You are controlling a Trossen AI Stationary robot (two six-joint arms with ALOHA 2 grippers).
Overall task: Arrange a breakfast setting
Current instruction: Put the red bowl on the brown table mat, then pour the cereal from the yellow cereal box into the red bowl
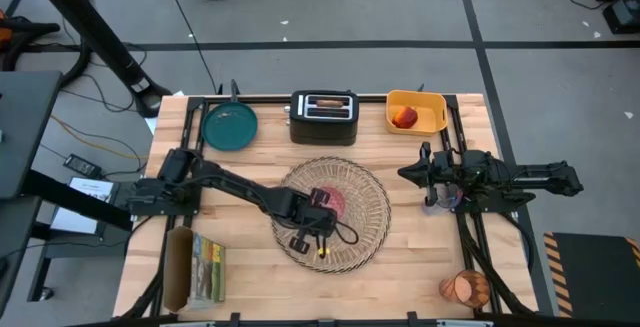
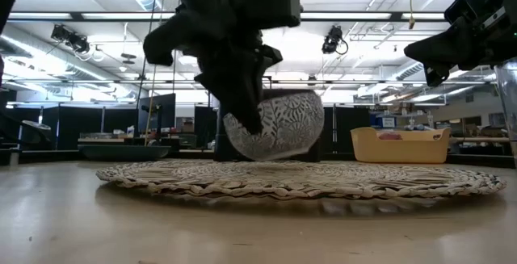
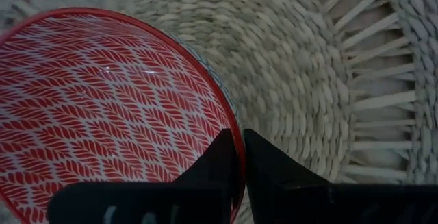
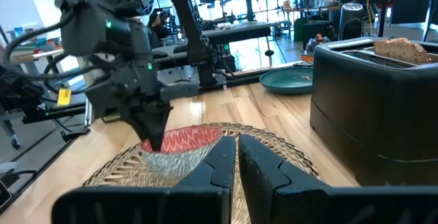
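While the left claw [image 1: 318,210] reaches over the middle of the round woven straw placemat [image 1: 362,229], it grips the rim of the small cereal bowl [image 2: 279,125], one finger inside and one outside. In the left wrist view the two dark fingers [image 3: 217,162] are pressed on the red edge of the bowl, whose inside has a red leaf pattern. In the low view the bowl hangs tilted just above the placemat and does not touch it; its outside is white with a dark pattern.

The right claw [image 1: 408,173] is in from the right edge of the bench [image 1: 250,267], just beside the placemat's right rim as seen from above, and its fingers [image 4: 219,161] are pressed together on nothing. A clear cup [image 1: 432,202] with something purple at its foot stands just beside this arm; I cannot tell what the purple thing is.

At the far side of the bench, the dark teal plate [image 1: 229,126] lies on the left, the black toaster [image 1: 323,117] stands in the middle, and the yellow bin [image 1: 416,112] is on the right. A toast slice [image 4: 402,48] sticks up from the toaster slot. The red fruit [image 1: 404,117] lies inside the yellow bin. The orange tumbler [image 1: 464,289] lies on its side at the near right corner of the bench. A box [image 1: 196,266] with a green pattern lies at the near left corner.
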